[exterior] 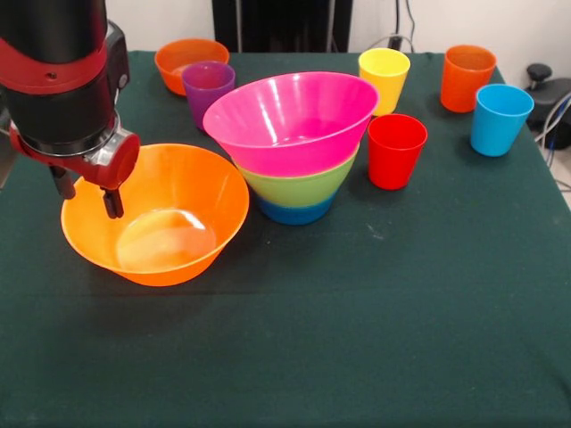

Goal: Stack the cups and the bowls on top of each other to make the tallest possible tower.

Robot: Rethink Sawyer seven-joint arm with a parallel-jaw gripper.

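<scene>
My gripper hangs open over the left rim of the large orange bowl; one finger stands outside the rim and the other inside. The bowl rests on the table. To its right stands the tower: a pink bowl nested in a green bowl, which sits in a small blue bowl. A small orange bowl sits at the back left, with the purple cup in front of it. The yellow cup, red cup, orange cup and light blue cup stand upright on the right.
The dark green table cloth covers the whole table. Black cables and a black knob lie off the table's right edge.
</scene>
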